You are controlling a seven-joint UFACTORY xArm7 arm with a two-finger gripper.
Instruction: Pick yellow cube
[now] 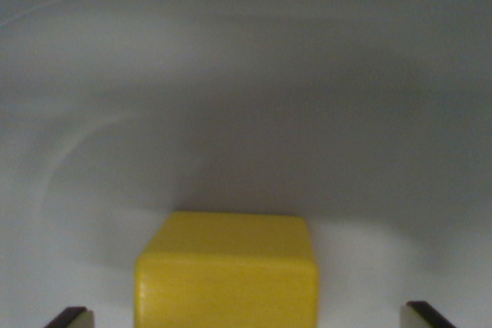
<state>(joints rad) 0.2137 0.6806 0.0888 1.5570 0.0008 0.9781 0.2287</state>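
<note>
Tool (246, 316) spread wide (tips barely visible), straddling yellow cube (227, 276) without touching.

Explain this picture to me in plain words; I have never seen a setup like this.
This is a single picture taken by a camera on a robot arm's wrist, looking down past its tool. The two dark tips at the bottom corners are the tool's fingers, standing wide apart. Between them sits a yellow cube on a plain grey surface. The fingers do not touch the cube, so nothing is held yet. Nothing else is visible on the surface; the soft dark patch above the cube looks like a shadow.
</note>
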